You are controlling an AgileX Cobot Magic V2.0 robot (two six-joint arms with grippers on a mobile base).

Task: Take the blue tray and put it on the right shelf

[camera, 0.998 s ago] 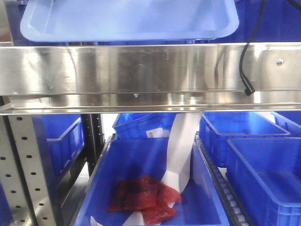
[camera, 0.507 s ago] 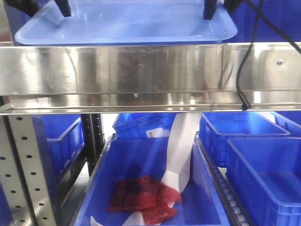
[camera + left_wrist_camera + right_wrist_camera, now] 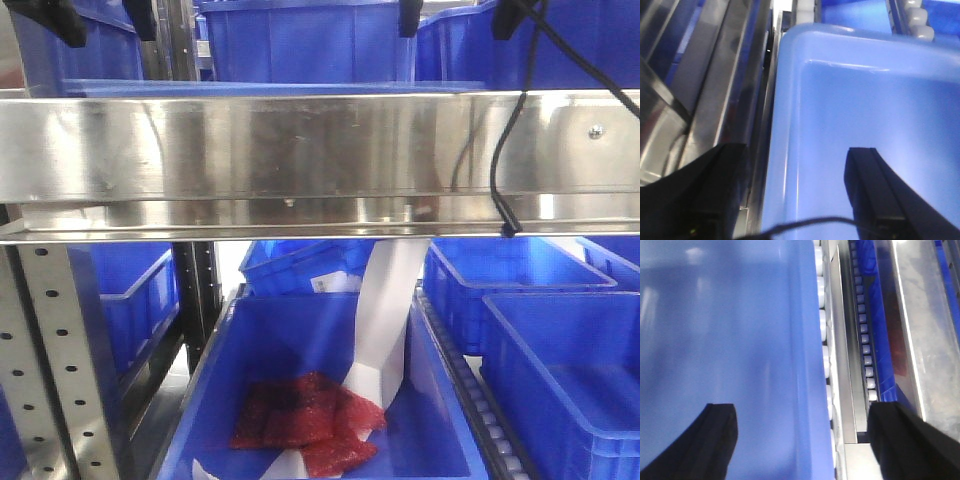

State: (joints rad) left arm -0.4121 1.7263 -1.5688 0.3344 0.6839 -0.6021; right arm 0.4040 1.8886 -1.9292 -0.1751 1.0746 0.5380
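Observation:
The blue tray point(image 3: 270, 86) lies flat on the right shelf, and only its thin front rim shows above the steel front beam point(image 3: 300, 140). Just above the tray's left end, my left gripper point(image 3: 90, 15) is open. In the left wrist view the left gripper point(image 3: 797, 195) straddles the tray's point(image 3: 865, 100) left rim, one finger point(image 3: 875, 190) inside and one outside. My right gripper point(image 3: 455, 12) is open over the right end. It point(image 3: 805, 440) straddles the right rim of the tray point(image 3: 715, 315) the same way, beside white rollers point(image 3: 822, 340).
Deep dark-blue bins point(image 3: 300, 40) stand behind the tray. Below the beam more bins sit; the middle one point(image 3: 440, 430) holds red packets point(image 3: 305, 420) and a white strip point(image 3: 385, 310). A black cable point(image 3: 505, 160) hangs over the beam. A perforated upright point(image 3: 45, 360) is at the left.
The tray has dropped from a raised, tilted pose to flat behind the beam. Both grippers have come into the front view, and their fingers now stand clear above the tray.

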